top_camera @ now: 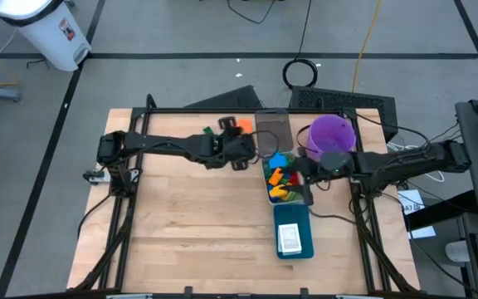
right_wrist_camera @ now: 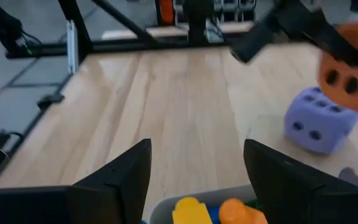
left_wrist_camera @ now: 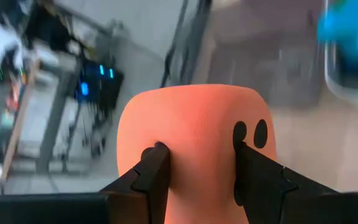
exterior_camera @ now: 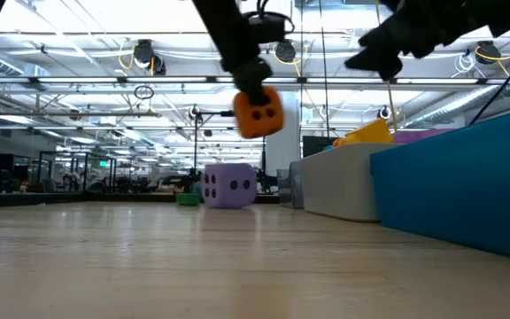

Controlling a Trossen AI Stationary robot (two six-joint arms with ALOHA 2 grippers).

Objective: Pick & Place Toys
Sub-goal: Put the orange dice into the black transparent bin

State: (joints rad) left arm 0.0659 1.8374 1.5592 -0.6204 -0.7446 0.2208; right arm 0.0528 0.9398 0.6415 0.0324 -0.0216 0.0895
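Observation:
An orange dotted die [exterior_camera: 258,113] hangs above the table, with my left gripper [left_wrist_camera: 197,155] shut on it near the table's far middle [top_camera: 241,133]. A lavender die [exterior_camera: 228,186] rests flat on the wood behind and below it; the right wrist view shows it too [right_wrist_camera: 319,127]. My right gripper [right_wrist_camera: 197,168] stands open above the grey bin [top_camera: 270,198], touching nothing. Yellow and orange blocks [right_wrist_camera: 219,210] lie in the bin just under its fingers. My left gripper pinches the orange die between its two fingers on two opposite sides [left_wrist_camera: 185,162], near the die's upper part. The soft sides are dented in at the fingertips [left_wrist_camera: 157,158]. The fingers slant down from the table's left. The die hangs clear of the table.
The grey bin holds several coloured blocks. A teal tray [top_camera: 304,218] with a white card [top_camera: 290,239] lies nearer the front edge, and a purple bucket [top_camera: 332,133] stands at the far right. A green block [top_camera: 208,131] lies at the far edge. Bare wood [top_camera: 189,224] fills the left and front.

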